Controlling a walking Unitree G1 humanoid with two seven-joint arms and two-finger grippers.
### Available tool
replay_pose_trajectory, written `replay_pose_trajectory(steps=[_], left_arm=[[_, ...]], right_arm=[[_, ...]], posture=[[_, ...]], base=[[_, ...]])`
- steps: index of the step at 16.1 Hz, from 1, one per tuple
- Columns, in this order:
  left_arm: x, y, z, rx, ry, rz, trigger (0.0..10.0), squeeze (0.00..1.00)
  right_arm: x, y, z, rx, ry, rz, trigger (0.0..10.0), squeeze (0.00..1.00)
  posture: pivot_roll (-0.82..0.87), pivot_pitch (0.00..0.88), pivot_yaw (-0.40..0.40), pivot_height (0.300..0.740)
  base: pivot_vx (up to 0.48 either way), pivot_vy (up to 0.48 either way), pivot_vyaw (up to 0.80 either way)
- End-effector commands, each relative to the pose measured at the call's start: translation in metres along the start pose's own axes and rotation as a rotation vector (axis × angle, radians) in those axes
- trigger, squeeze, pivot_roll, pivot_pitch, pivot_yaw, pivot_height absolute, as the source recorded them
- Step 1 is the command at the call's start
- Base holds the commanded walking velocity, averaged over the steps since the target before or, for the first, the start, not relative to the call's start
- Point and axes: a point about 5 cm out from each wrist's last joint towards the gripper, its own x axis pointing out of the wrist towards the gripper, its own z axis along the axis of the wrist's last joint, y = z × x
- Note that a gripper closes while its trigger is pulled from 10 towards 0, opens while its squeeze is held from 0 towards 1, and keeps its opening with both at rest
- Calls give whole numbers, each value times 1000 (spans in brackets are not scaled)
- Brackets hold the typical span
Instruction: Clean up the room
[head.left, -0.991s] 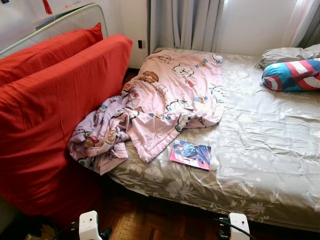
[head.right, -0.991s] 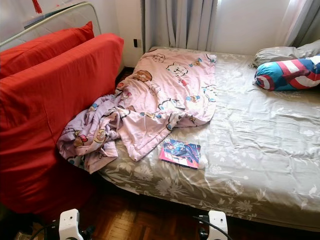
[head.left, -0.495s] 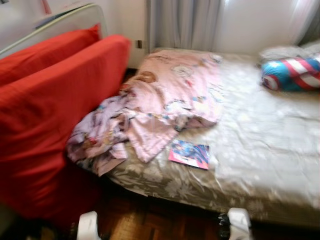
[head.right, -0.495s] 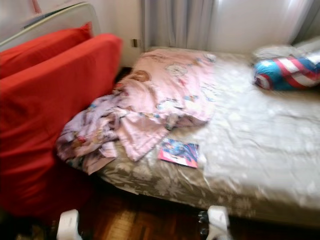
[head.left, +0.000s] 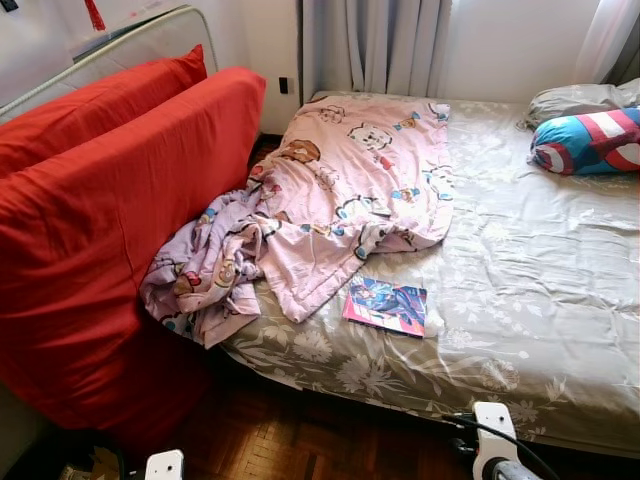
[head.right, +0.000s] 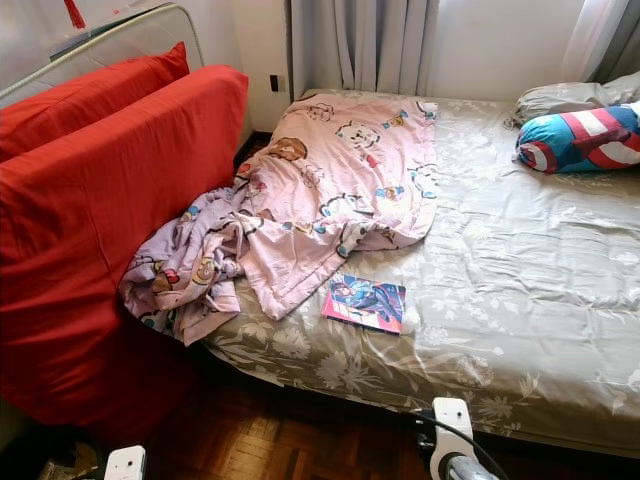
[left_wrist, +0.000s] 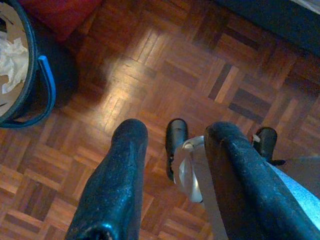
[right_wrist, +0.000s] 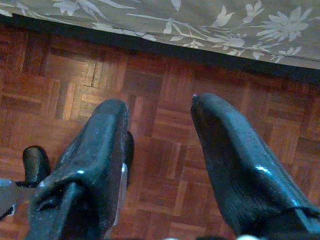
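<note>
The two eye views look forward and down from head height over the near edge of a bed with a grey floral sheet (head.left: 520, 300), a red-covered upright mattress (head.left: 90, 250) standing at their left. Both share nearly the whole scene, the right eye view set slightly to the side. The left wrist view looks steeply down, close along the left hand (left_wrist: 170, 165), at the brown parquet floor (left_wrist: 165, 65). The right wrist view likewise looks down along the right hand (right_wrist: 157, 130) at parquet and the bed's hanging sheet edge.
</note>
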Motion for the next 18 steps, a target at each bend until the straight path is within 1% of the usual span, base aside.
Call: replay_pose_trajectory(steps=[1,4,6,8,9,10,18], left_arm=[[-1,2,-1,0,-3,7,10000,0],[0,-2,0,-5,-11,-1,10000,0],[1,-7,2,-28,-34,-6,10000,0],[1,-10,4,-28,-57,-9,10000,0],[1,-11,5,-31,-70,-8,10000,0],[1,-11,7,-39,-83,-8,10000,0],[1,-7,12,-31,-111,-10,10000,0]], right_arm=[[0,1,-1,12,5,6,10000,0],[0,-2,1,11,-4,5,10000,0],[-1,-4,3,11,-10,3,10000,0],[-1,-6,4,14,-15,1,10000,0],[-1,-6,5,-1,-17,6,10000,0],[-1,-6,6,-12,-22,14,10000,0],[0,-1,5,12,-35,28,10000,0]], posture=[[4,40,-3,740],[-9,38,-20,740],[-12,39,-27,740],[-13,43,-30,740],[-12,46,-30,740],[-11,49,-28,740],[-6,47,-10,740]], base=[[0,0,0],[0,0,0],[0,0,0],[0,0,0],[0,0,0],[0,0,0],[0,0,0]])
